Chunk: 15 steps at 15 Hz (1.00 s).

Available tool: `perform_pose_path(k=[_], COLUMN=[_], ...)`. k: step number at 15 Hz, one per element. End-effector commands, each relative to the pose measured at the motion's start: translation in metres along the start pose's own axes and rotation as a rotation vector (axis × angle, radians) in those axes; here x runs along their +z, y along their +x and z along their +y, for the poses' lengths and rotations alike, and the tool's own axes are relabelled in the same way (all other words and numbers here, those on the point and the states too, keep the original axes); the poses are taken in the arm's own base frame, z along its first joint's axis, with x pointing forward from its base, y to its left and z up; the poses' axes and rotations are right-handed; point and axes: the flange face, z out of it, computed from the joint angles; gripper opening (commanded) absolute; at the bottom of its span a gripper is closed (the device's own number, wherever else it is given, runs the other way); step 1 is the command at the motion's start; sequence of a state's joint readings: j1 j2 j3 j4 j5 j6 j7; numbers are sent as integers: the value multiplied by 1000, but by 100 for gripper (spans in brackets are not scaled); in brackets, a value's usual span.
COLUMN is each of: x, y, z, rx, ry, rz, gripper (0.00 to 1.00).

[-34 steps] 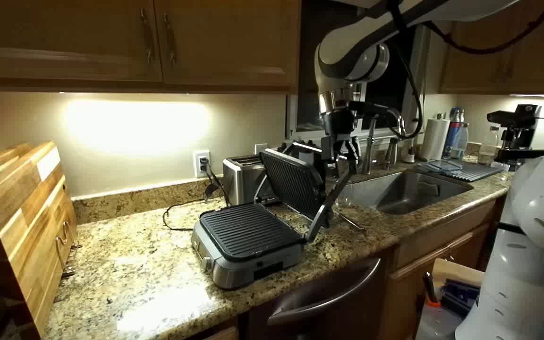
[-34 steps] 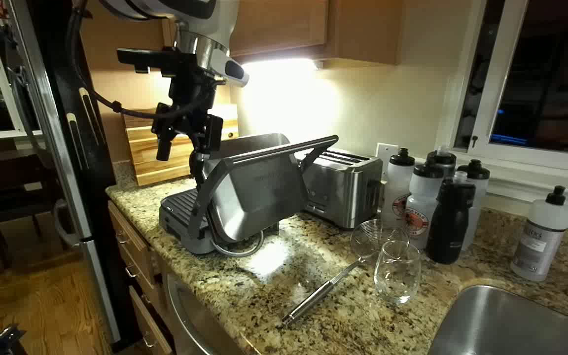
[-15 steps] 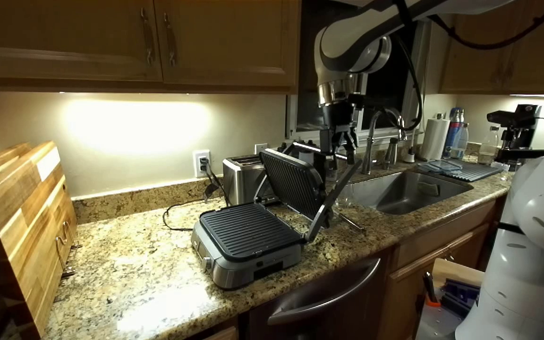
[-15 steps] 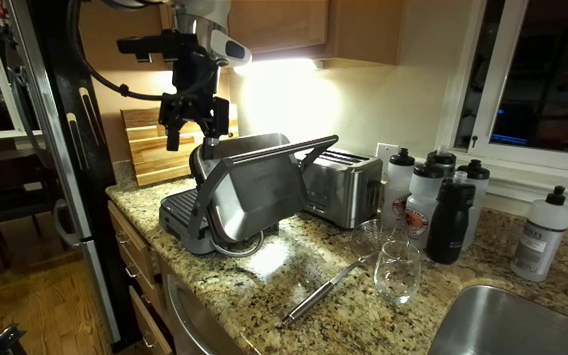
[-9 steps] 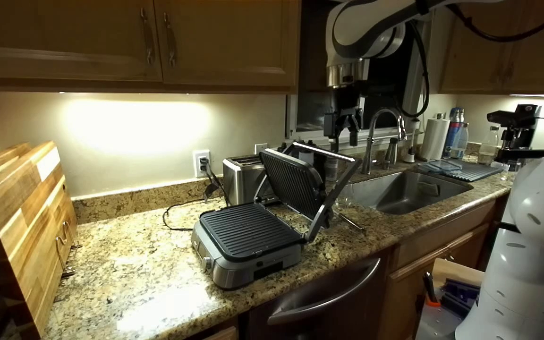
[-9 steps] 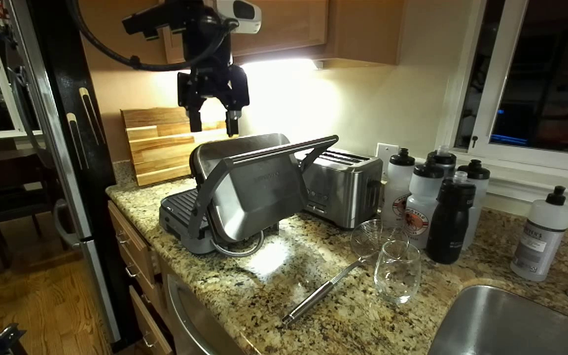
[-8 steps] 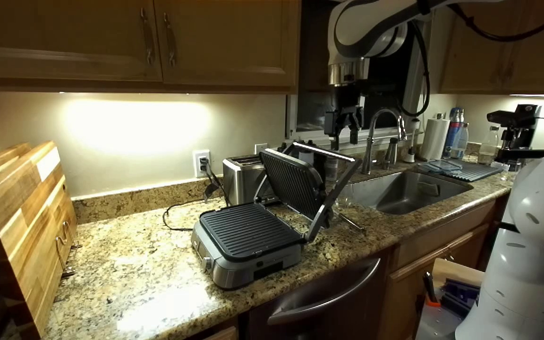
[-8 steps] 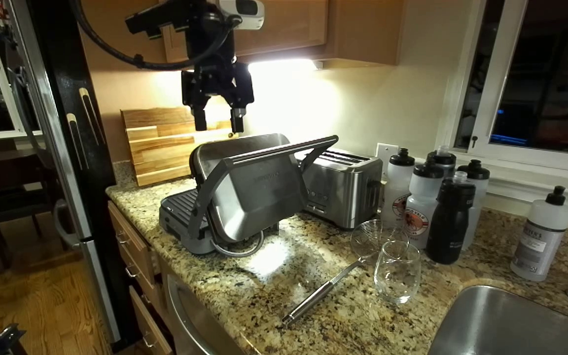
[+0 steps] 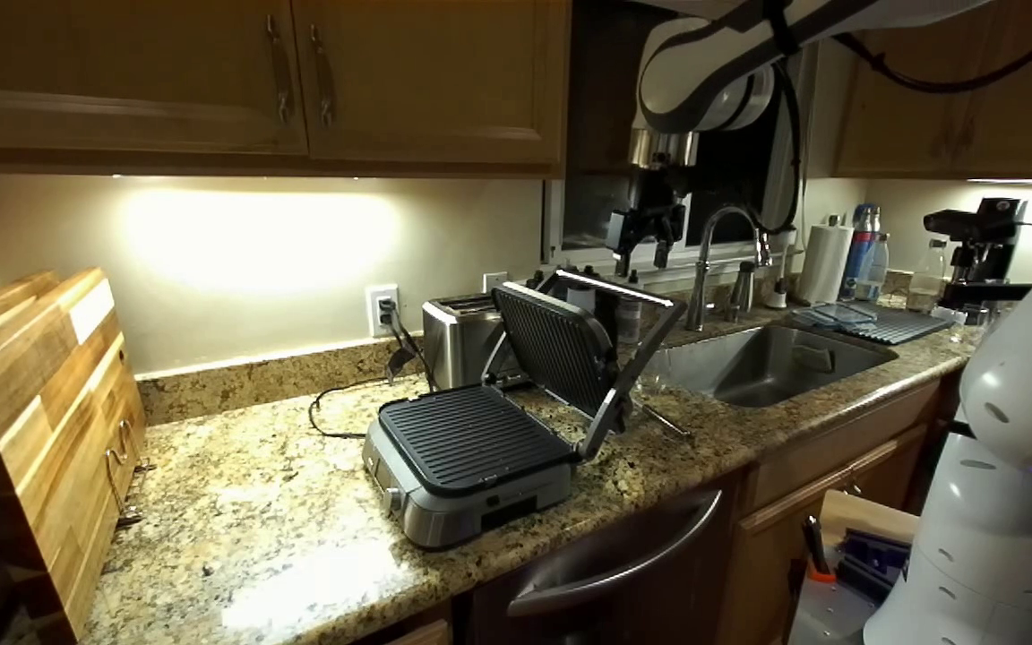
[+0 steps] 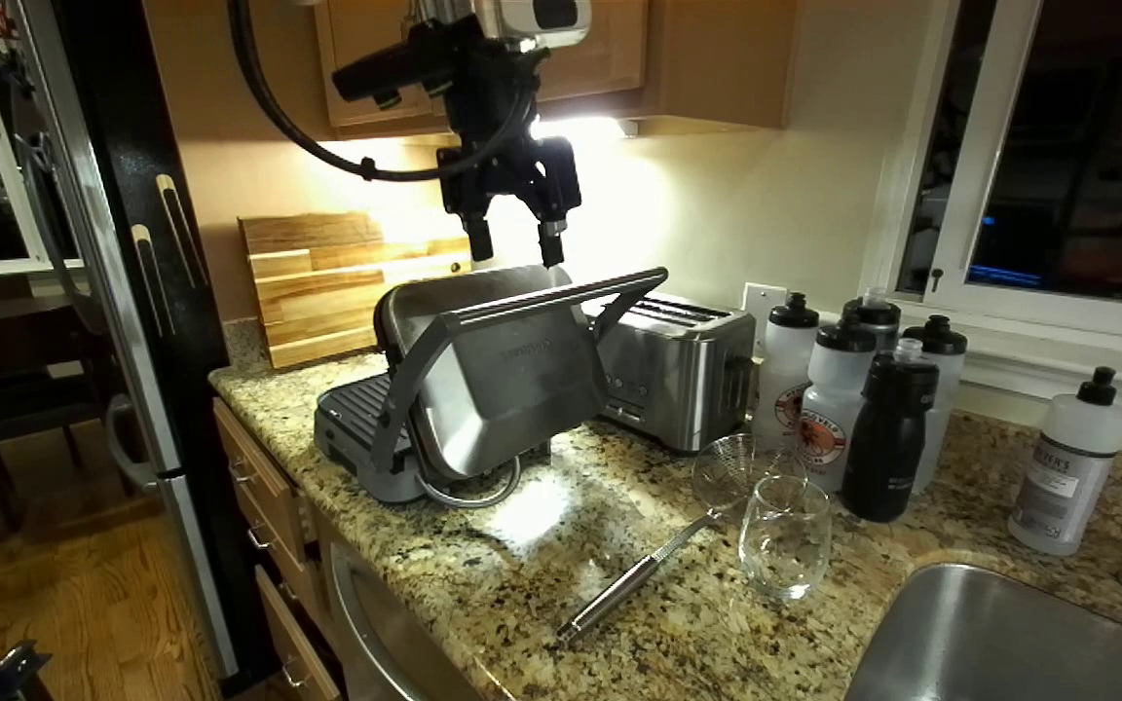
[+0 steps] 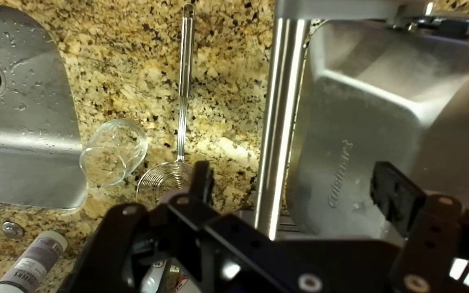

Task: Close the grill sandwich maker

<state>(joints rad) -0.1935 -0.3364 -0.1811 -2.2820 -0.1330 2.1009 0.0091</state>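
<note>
The grill sandwich maker [image 9: 471,443] stands open on the counter, with its dark ribbed lower plate bare. Its lid [image 10: 522,380] leans back past upright in both exterior views. The lid's silver handle bar [image 10: 561,295] sticks out on the back side; it also shows in an exterior view [image 9: 614,288]. My gripper [image 9: 641,262] is open and empty, pointing down above the lid and handle; it also shows in an exterior view [image 10: 517,258]. In the wrist view, the handle bar [image 11: 281,114] and part of the lid [image 11: 340,134] show between my open fingers [image 11: 293,175], apparently below them.
A silver toaster [image 10: 683,375] stands close beside the lid. Several bottles [image 10: 843,389], a glass [image 10: 785,535] and a strainer [image 10: 619,589] are on the counter near the sink [image 10: 990,633]. Wooden boards [image 9: 41,430] stand at the far end. Cabinets [image 9: 426,81] hang above.
My gripper has risen from low beside the lid and moved across to above the lid and handle, turning somewhat. The grill sandwich maker has not moved.
</note>
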Motion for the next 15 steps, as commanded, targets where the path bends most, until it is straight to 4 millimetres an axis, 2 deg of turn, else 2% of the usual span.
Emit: perform_pose_path(k=[1,3,8,15], x=[17,26,35,56], y=[21,30,46,53], z=[6,4,1,-1], rx=[38,27,14,20], ry=[-12,-9,-14,1], rz=[11,-5,-22,-63], gripper=[100,100,100,100])
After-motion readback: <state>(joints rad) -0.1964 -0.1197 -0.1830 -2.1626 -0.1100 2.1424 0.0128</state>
